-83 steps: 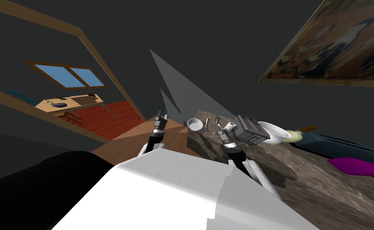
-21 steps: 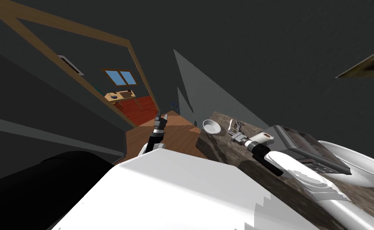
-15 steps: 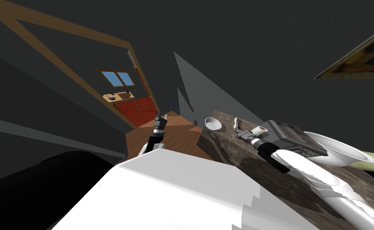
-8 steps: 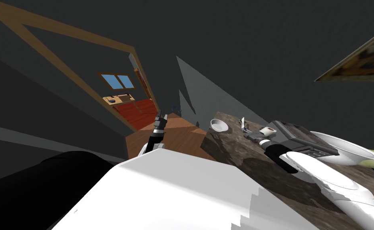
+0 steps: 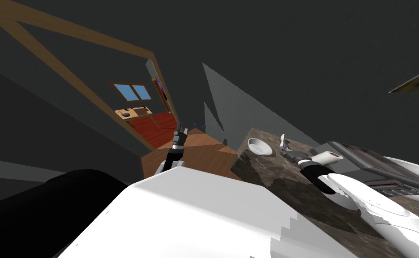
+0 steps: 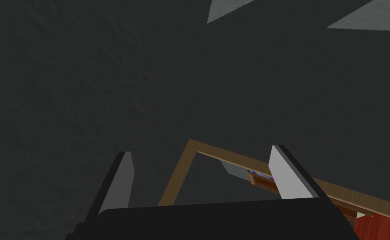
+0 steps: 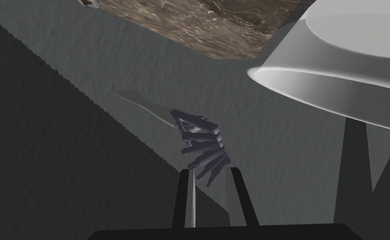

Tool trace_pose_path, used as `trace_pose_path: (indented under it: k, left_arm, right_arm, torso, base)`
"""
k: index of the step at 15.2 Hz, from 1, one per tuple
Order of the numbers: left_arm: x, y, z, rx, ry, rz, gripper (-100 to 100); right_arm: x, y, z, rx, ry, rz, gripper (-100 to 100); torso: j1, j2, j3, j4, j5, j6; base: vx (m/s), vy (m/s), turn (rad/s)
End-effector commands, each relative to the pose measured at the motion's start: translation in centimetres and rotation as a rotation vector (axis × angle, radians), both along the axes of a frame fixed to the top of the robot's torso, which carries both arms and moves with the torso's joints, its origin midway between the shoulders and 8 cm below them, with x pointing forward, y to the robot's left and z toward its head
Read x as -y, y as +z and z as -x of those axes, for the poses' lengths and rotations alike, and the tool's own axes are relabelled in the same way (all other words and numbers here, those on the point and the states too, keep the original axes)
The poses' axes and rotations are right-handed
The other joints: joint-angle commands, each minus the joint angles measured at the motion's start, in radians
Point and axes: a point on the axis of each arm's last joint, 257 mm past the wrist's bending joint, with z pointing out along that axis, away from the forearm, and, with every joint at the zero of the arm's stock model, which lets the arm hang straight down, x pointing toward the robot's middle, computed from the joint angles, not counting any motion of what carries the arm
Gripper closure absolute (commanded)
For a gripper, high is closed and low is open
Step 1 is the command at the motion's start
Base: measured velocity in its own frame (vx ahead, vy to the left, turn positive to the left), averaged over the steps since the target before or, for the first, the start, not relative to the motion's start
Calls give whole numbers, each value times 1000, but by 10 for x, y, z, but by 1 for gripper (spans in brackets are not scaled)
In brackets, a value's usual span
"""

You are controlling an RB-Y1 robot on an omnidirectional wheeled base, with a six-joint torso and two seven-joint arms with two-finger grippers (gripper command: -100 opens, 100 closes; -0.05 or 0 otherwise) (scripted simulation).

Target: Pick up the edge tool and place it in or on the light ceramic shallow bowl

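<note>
Two fingers of the right gripper are clamped on the dark ribbed handle of the edge tool, held near the white shallow bowl on the brown table. The left gripper is spread wide.

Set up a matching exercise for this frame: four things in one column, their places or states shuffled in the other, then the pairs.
1. left gripper
2. edge tool
3. small white bowl
4. white roll

A. beside the dark device
B. clamped in the right gripper
C. fingers open, holding nothing
D. alone near the end of the table

Pairs: 1-C, 2-B, 3-D, 4-A.
</note>
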Motion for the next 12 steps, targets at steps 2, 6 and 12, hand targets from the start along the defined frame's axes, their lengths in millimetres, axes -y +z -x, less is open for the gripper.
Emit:
trace_pose_path:
  k: [2,6,12]
  left_arm:
    - [0,0,0,0,0,0,0]
    - [0,0,0,0,0,0,0]
    - [0,0,0,0,0,0,0]
  right_arm:
    - [29,-5,9,15,-97,-43,100]
    - [66,-16,26,28,-221,-99,100]
    - [95,-26,44,37,-324,-144,100]
  torso:
    - [-1,-1,-1,0,0,0]
    - [0,0,0,0,0,1]
    - [-4,3,1,0,-1,4]
  base:
    - [162,239,-8]
    - [136,245,7]
    - [105,187,-9]
